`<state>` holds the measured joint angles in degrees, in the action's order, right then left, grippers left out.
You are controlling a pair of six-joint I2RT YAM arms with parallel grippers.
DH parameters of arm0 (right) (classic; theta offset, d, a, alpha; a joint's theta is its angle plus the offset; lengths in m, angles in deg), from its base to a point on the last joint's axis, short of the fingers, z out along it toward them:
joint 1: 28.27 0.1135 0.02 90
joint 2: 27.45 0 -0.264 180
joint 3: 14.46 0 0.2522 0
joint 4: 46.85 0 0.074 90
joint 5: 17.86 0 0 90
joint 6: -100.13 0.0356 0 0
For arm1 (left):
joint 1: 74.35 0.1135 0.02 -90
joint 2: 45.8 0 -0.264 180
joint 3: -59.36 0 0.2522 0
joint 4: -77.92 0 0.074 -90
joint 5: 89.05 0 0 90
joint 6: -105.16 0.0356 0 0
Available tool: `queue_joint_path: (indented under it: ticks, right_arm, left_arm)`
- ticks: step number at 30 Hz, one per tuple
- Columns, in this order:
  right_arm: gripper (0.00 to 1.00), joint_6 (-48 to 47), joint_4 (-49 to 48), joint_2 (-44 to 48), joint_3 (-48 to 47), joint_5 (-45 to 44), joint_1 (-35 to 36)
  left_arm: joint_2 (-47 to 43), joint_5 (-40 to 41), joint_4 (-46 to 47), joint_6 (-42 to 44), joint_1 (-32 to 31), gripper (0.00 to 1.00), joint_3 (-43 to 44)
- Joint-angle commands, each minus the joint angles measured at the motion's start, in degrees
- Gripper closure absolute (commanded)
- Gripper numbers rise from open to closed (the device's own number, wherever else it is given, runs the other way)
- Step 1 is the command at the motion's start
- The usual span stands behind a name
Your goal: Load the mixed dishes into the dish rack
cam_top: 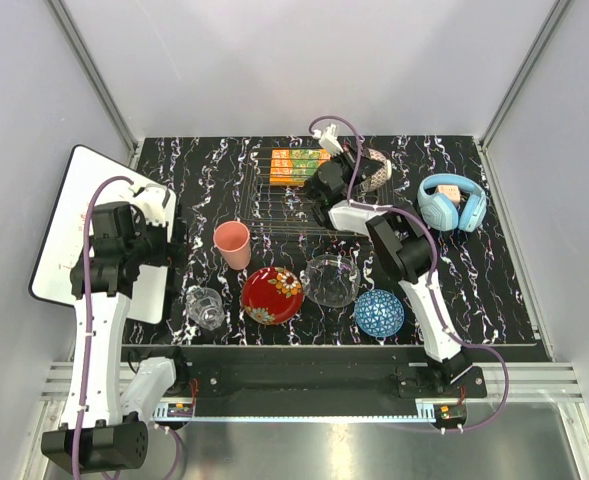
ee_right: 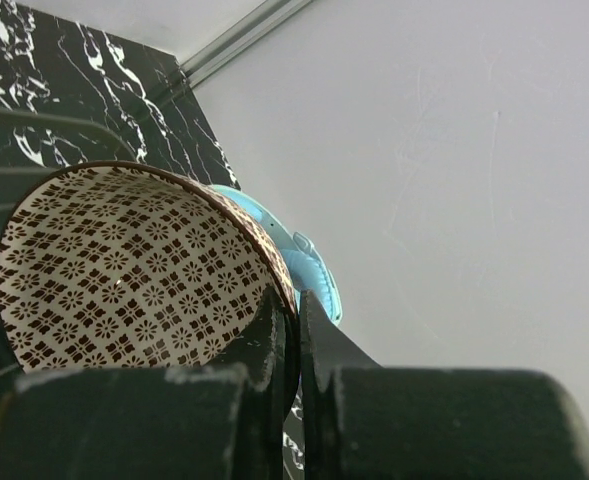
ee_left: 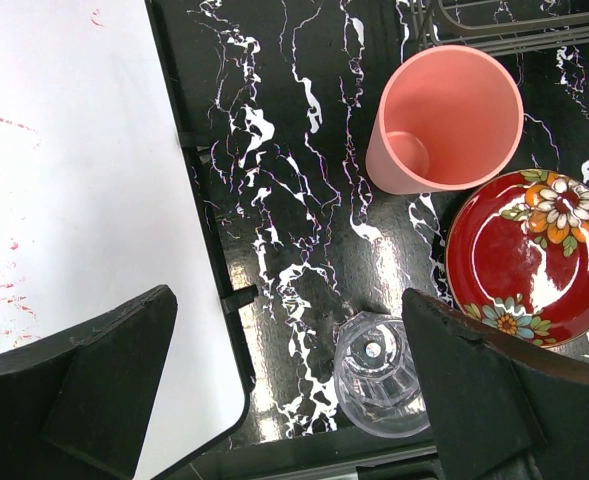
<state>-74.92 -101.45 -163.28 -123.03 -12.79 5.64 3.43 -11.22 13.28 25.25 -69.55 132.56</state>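
While hovering at the far right corner of the wire-grid dish rack (cam_top: 284, 205), got the right gripper (ee_right: 296, 310) pinched tight on the thin rim of the small beige patterned bowl (ee_right: 124, 270). Left of the rack, left gripper (ee_left: 289, 375) spread wide, empty, by the smooth pink cup (ee_left: 444, 115).

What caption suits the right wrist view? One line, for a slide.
Right gripper shut on the rim of the small beige patterned bowl, light-blue headphones showing behind it.

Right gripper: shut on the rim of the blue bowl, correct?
No: the right gripper is shut on the rim of the beige bowl, not the blue one, as the right wrist view shows. The blue bowl sits untouched on the table.
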Motion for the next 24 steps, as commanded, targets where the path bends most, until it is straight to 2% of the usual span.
queue_joint_path:
  ticks: [1,7,8,13,15,17,19,21,24]
  right_arm:
    - [1.0,-6.0,-12.8,0.1,0.6,-2.8,1.7]
    - [1.0,-6.0,-13.6,-1.7,-0.6,-4.4,2.7]
    - [0.96,-6.1,-13.8,-2.3,-1.0,-5.0,2.7]
    - [0.9,-6.9,-15.7,-3.4,-1.5,-6.3,2.9]
    - [0.79,-9.0,-18.4,-4.0,-1.8,-6.7,2.9]
    - [0.62,-13.1,-21.4,-5.1,-2.9,-7.3,3.0]
    - [0.43,-13.3,-22.1,-5.4,-3.2,-7.7,3.0]
    - [0.3,-13.4,-22.2,-5.3,-3.5,-7.9,3.2]
    - [0.24,-13.8,-22.2,-4.8,-4.1,-7.9,3.3]
  left_arm:
    - [-1.3,0.6,2.6,0.3,0.0,0.01,-0.1]
    - [-2.3,1.4,2.4,0.4,0.0,0.01,-0.1]
    - [-2.4,1.4,2.4,0.4,0.0,0.01,0.0]
    - [-2.8,1.6,2.3,0.2,0.1,0.01,0.2]
    - [-2.9,1.6,2.2,0.2,0.1,0.01,0.1]
    - [-2.8,1.7,2.3,0.2,0.1,0.01,0.0]
    - [-2.7,1.8,2.2,0.1,0.1,0.01,0.0]
    - [-2.7,1.9,2.2,0.1,0.1,0.01,-0.2]
    - [-2.9,2.1,2.2,0.2,0.1,0.01,-0.3]
